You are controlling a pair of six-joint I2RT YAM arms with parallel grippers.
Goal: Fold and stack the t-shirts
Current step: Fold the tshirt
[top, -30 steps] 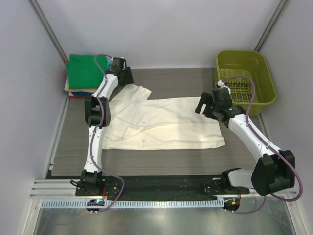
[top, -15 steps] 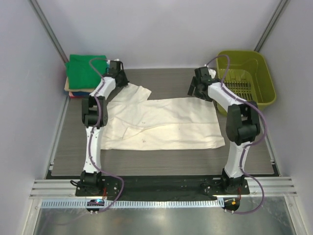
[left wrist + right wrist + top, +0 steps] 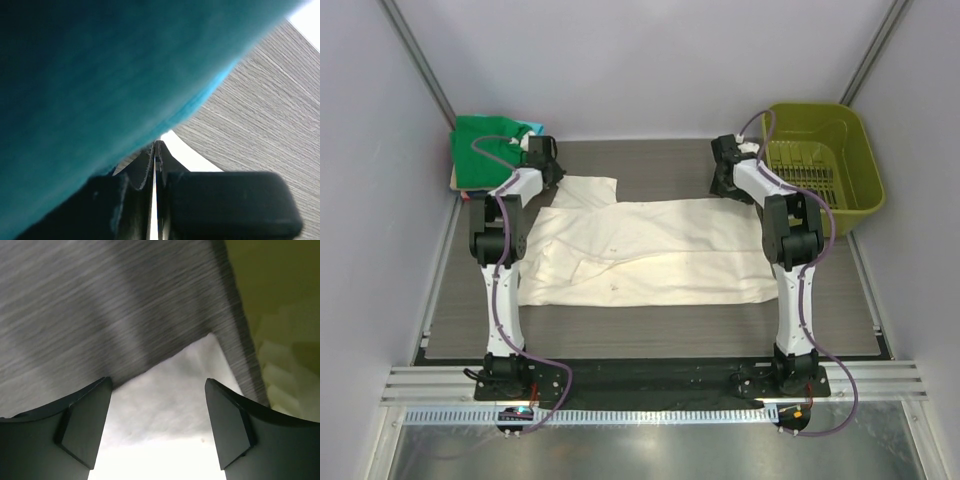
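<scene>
A cream t-shirt (image 3: 650,250) lies spread flat across the table. My left gripper (image 3: 545,163) sits at the shirt's far left sleeve, right beside a stack of folded t-shirts (image 3: 485,150) with a green one on top. In the left wrist view its jaws (image 3: 156,145) are pressed together on a thin sliver of cream cloth (image 3: 187,156), and blue cloth (image 3: 90,75) fills the upper left. My right gripper (image 3: 723,178) hangs over the shirt's far right corner. In the right wrist view it (image 3: 157,430) is open, with the cream corner (image 3: 170,405) lying between its fingers.
An olive-green plastic basket (image 3: 820,107) stands at the back right, close to the right gripper, and shows in the right wrist view (image 3: 280,315). The folded stack occupies the back left corner. Grey walls close in on both sides.
The left gripper shut on the sleeve and moved left toward the stack, drawing the shirt's left side with it. The right arm swung from above the shirt to its far right corner.
</scene>
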